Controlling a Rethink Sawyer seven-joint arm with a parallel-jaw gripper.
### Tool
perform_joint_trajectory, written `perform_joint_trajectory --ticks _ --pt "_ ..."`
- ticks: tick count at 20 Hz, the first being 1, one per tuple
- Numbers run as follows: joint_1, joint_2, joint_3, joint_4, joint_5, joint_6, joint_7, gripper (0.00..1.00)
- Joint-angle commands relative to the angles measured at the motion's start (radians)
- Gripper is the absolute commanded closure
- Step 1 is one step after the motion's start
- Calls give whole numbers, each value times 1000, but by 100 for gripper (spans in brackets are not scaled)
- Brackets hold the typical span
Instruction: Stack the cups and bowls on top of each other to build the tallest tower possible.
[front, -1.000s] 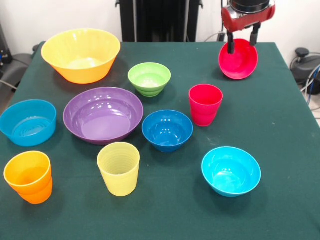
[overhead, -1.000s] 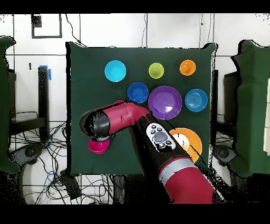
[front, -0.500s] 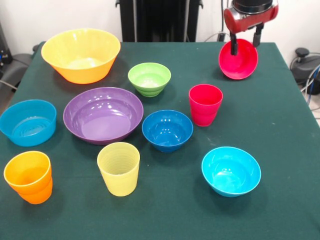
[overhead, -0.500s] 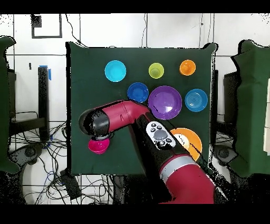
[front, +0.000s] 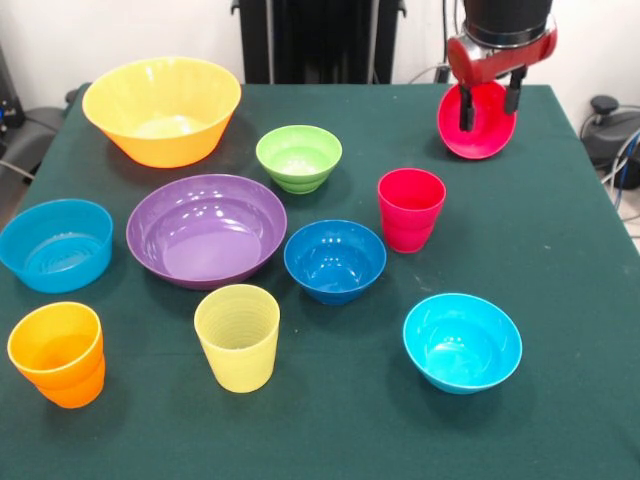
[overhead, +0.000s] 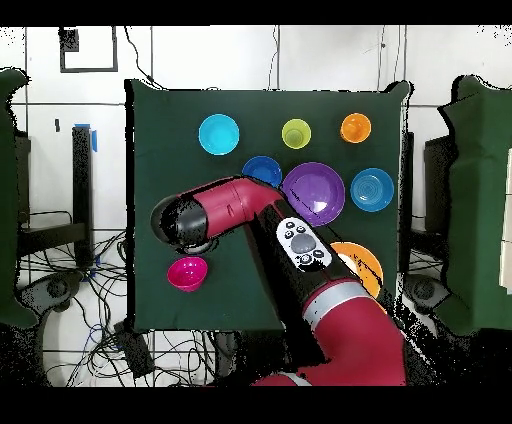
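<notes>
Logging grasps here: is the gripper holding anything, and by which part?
Apparently nothing: the gripper hangs open in the air, clear of the tilted red bowl, fingers spread, not clamped.

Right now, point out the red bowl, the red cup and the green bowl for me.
red bowl (front: 484, 128), front view, lower inside wall.
red cup (front: 411, 212), front view, outer side.
green bowl (front: 298, 158), front view, inside bottom.
</notes>
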Motion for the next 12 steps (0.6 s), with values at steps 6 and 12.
perform_joint_trajectory --ticks 6,12 --pt "-42 67 40 -126 -130 103 -268 0" --pt "-58 73 50 -127 -141 110 -263 0"
